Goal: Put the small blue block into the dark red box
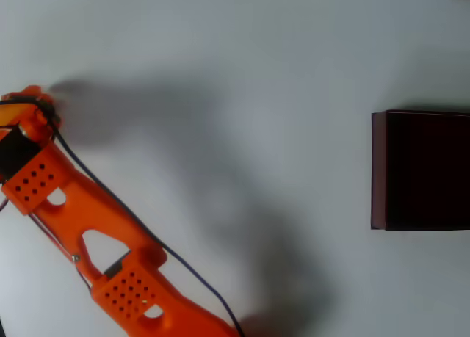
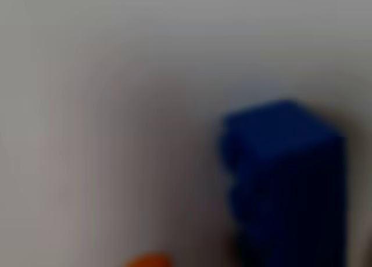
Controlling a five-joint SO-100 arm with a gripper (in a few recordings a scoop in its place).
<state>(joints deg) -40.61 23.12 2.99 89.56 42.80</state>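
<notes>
The small blue block (image 2: 285, 185) looms very close and blurred at the lower right of the wrist view, standing on the white table. A bit of orange, one of my fingertips (image 2: 148, 260), pokes in at the bottom edge to its left. In the overhead view my orange gripper (image 1: 31, 108) points down at the far left of the table and covers the block. Whether the jaws are open or shut is hidden. The dark red box (image 1: 378, 168), with its nearly black inside, sits far off at the right edge, partly cut by the frame.
The orange arm (image 1: 110, 256) stretches from the bottom centre up to the left edge, with a dark cable along it. A wide stretch of bare white table (image 1: 257, 95) lies between the gripper and the box.
</notes>
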